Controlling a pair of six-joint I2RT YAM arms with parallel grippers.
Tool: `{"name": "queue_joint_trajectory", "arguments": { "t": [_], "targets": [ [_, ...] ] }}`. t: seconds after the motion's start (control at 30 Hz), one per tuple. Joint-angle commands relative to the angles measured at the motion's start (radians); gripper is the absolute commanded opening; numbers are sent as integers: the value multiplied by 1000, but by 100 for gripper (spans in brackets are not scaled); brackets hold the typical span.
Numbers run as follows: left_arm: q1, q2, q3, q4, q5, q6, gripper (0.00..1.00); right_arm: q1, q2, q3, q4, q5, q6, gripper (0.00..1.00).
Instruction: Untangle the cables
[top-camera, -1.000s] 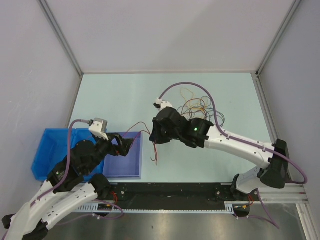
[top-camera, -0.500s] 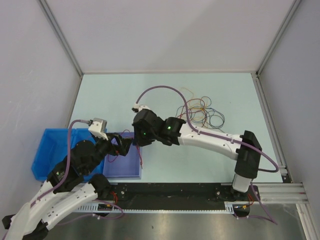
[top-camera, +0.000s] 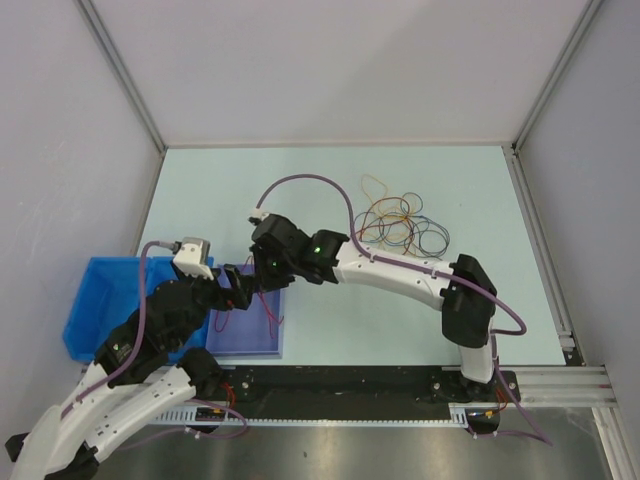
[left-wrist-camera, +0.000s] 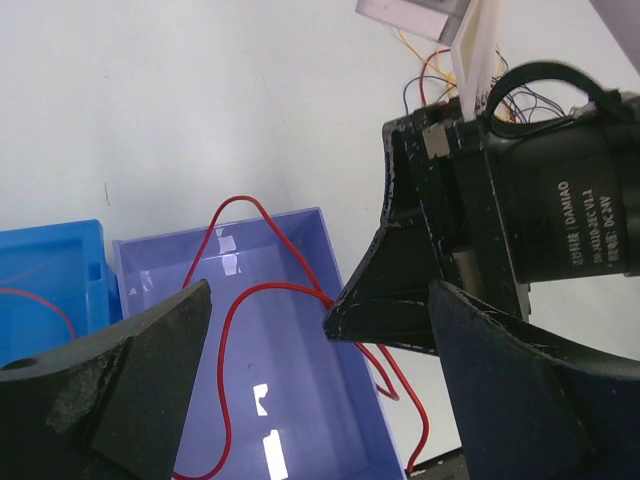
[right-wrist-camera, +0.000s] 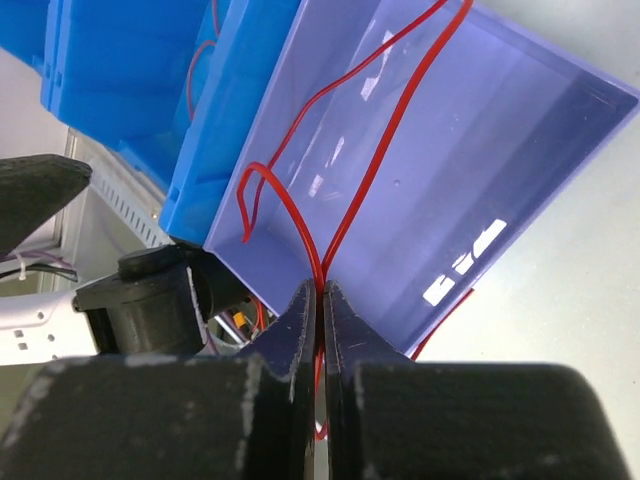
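My right gripper is shut on a red cable and holds it over the purple bin. The cable loops down into that bin, also in the left wrist view, and part of it trails over the bin's right edge. In the top view the right gripper is at the bin's far right corner. My left gripper is open and empty above the same bin, right beside the right gripper's fingertips. The tangled pile of cables, orange, yellow, red and dark, lies far right.
A blue bin stands left of the purple one, with a red cable in it. The black rail runs along the table's near edge. Grey walls close in the table.
My right arm has swung left from just right of the purple bin to over it, carrying the red cable, which now hangs into the bin. The left arm has barely moved.
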Motion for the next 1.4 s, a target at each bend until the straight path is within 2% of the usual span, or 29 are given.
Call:
{"name": "queue_joint_trajectory", "arguments": {
  "t": [0.0, 0.2, 0.4, 0.53, 0.7, 0.9, 1.07, 1.37],
  "targets": [
    [4, -2, 6, 83, 55, -9, 96, -1, 13, 135, 4, -49, 11, 0],
    [13, -5, 7, 83, 54, -9, 95, -33, -18, 145, 7, -107, 49, 0],
    [24, -36, 13, 71, 8, -27, 95, -33, -18, 100, 90, -192, 107, 0],
    [34, -86, 16, 38, -131, -93, 96, -38, -21, 66, 163, -245, 140, 0],
    [45, -203, 6, 11, -323, -138, 97, -39, -16, 68, 161, -243, 138, 0],
    [50, -255, 10, -56, -495, -220, 99, -42, -15, -12, 196, -229, 155, 0],
    [48, -209, 22, -75, -500, -239, 100, -24, 44, -27, 162, -148, 126, 0],
    [50, -203, 15, -49, -454, -210, 100, -9, 134, -67, 161, -124, 121, 0]
  ]
}}
